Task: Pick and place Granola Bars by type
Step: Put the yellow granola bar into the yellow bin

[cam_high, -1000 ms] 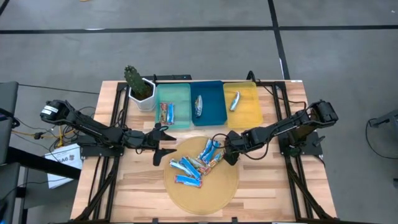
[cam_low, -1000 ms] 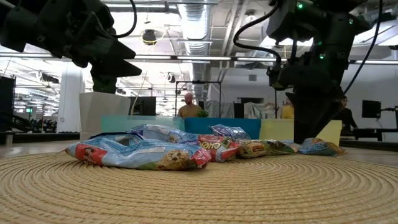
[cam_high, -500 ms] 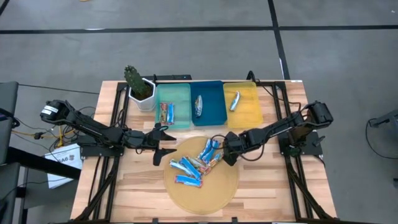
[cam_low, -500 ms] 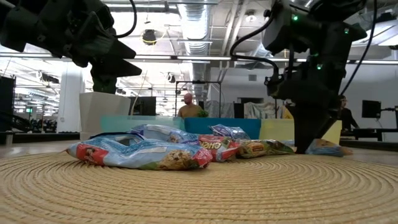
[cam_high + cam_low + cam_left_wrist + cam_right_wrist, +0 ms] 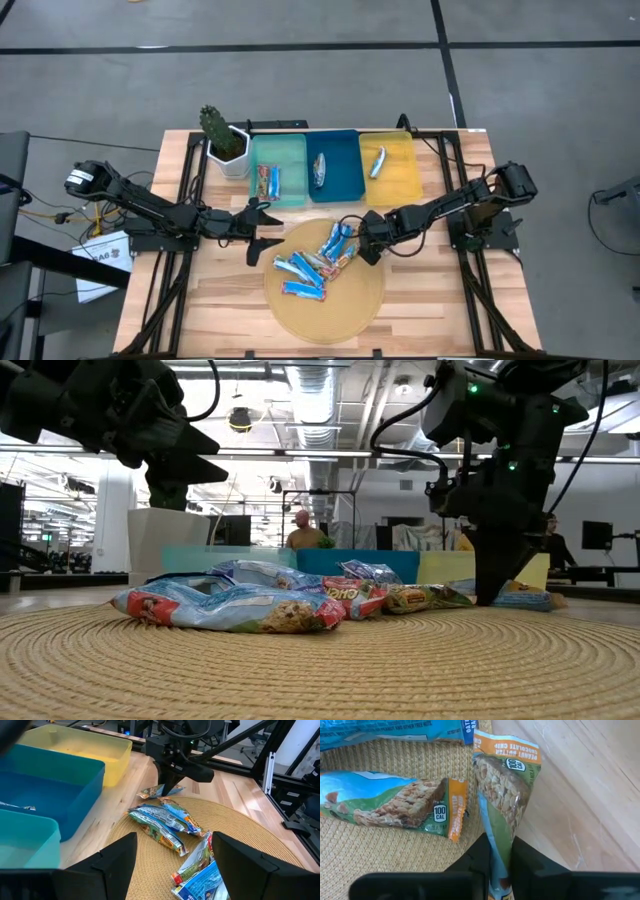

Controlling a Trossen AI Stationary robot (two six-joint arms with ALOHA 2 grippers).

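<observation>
Two dark arms reach inward over my light wooden slatted table [image 5: 210, 300], seen from above. At centre left of the frame, the left gripper [image 5: 262, 233] hovers beside the round woven straw mat [image 5: 330, 320], its fingers spread wide and holding nothing. Above it, at upper left of the table, stands a green cactus in a white pot [image 5: 222, 140]. Moving right along the top edge sit three rectangular plastic trays: teal [image 5: 290, 150], blue [image 5: 345, 150] and yellow [image 5: 405, 160], the teal already holding two bars, the others one each.

In the middle of the frame, a loose heap of small foil-wrapped granola bars [image 5: 312, 265] lies on the mat, mostly blue and white.

At centre right, the right gripper [image 5: 362, 243] is down at the mat's upper right edge. Its wrist view shows the fingers pressed together on one end of a green and orange peanut butter chocolate chip bar [image 5: 507, 795], pinching the wrapper.

I judge these bars light and crinkly, with slick foil and a crumbly core. The flat crimped end seems the safest place to hold; squeezing the middle could crack the bar, and a shallow pinch may slip.
</observation>
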